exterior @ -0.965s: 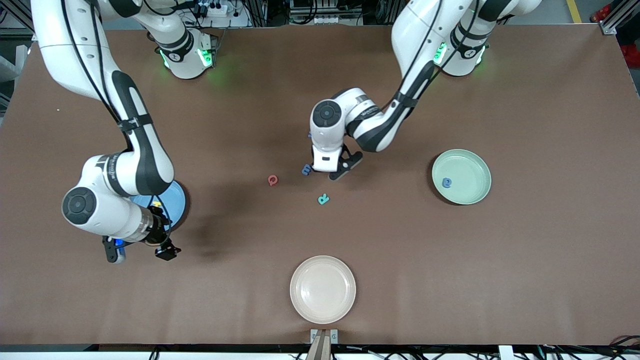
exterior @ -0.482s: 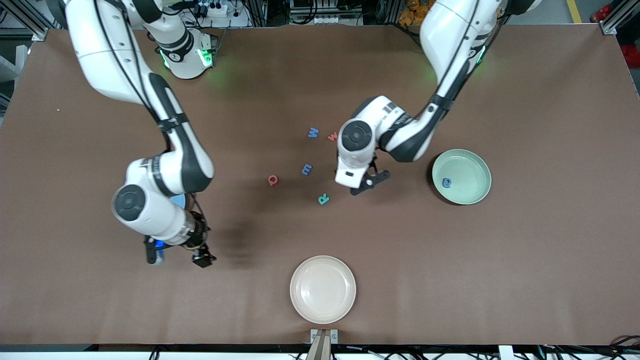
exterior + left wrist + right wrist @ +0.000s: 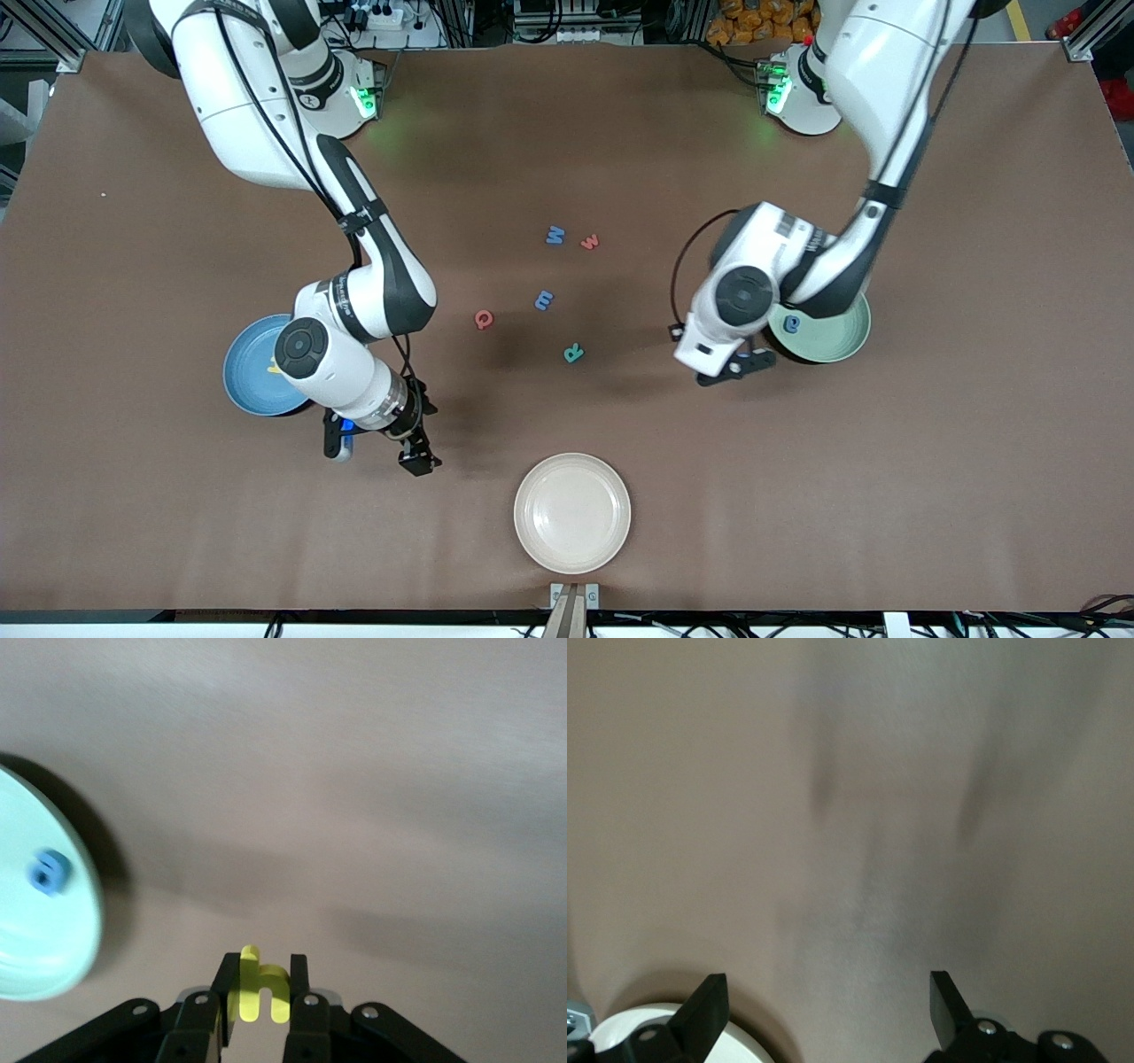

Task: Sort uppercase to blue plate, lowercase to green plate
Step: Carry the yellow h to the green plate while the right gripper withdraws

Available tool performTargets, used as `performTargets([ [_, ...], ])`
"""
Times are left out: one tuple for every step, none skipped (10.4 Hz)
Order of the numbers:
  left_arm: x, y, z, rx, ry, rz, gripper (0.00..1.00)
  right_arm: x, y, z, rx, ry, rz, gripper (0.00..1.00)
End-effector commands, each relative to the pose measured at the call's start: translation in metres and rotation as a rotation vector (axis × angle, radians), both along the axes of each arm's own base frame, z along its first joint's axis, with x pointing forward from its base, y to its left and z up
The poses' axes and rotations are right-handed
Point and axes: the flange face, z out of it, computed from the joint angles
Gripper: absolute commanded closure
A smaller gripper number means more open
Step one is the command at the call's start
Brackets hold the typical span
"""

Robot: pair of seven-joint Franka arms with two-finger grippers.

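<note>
Over brown desk [image 3: 974, 443], left gripper [image 3: 258, 997], jaws clamping yellow h [image 3: 257, 995], is nearing green plate [image 3: 837, 341] for release; right gripper [image 3: 381, 447] is hanging jaws apart.

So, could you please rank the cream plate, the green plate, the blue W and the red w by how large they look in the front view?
1. Cream plate, largest, though nearest the camera.
2. Green plate, partly covered by the left arm.
3. Blue W.
4. Red w, slightly smaller than the blue W beside it.

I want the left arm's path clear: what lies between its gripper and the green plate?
Only bare brown table, as the left wrist view shows: the left gripper, shut on the yellow h, hangs beside the green plate.
</note>
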Motion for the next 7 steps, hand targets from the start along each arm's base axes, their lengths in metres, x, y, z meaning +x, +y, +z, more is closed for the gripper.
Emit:
performTargets([
  [0.002,0.047,0.007,0.002,0.020,-0.103,1.00,-0.007,0.031,-0.019,0.054,0.039,-0.042,0.00],
  [-0.003,0.057,0.006,0.043,0.012,-0.163,1.00,-0.012,0.043,-0.026,0.053,0.033,-0.035,0.00],
  [-0.002,0.080,0.006,0.051,0.010,-0.177,1.00,-0.014,0.055,-0.032,0.065,0.008,-0.045,0.00],
  [-0.004,0.093,0.007,0.031,0.007,-0.206,1.00,-0.021,0.072,-0.040,0.072,-0.003,-0.047,0.00],
  [-0.013,0.098,0.006,0.022,-0.015,-0.224,1.00,-0.024,0.085,-0.040,0.082,-0.006,-0.060,0.00],
  [-0.025,0.109,-0.002,0.019,-0.039,-0.266,1.00,-0.030,0.096,-0.040,0.093,0.006,-0.077,0.00],
  [-0.033,0.120,-0.008,0.001,-0.075,-0.306,1.00,-0.035,0.105,-0.040,0.131,0.029,-0.116,0.00],
])
